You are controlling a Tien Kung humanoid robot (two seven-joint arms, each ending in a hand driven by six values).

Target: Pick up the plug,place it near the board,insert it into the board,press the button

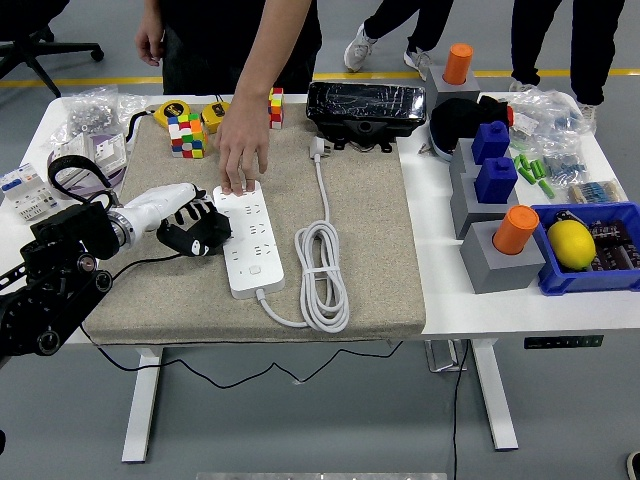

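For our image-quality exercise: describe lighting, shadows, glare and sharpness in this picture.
Head view: even, soft overhead light; only faint shadows under the coiled cable; mild glare on the black wrapped box; sharp throughout, with the left hand and power strip crisp, no motion blur.

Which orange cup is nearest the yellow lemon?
The orange cup on the front grey block, beside the blue bin; the other orange cup stands at the far edge.

- power strip (247,240): white, white cord (322,270)
- mat (365,230): beige-grey
- left hand (192,228): black fingers, white wrist
- cube (185,134): multicoloured squares
- bin (590,250): blue, yellow lemon (571,243) in it
- cylinders (515,229): orange, on grey blocks (500,262)
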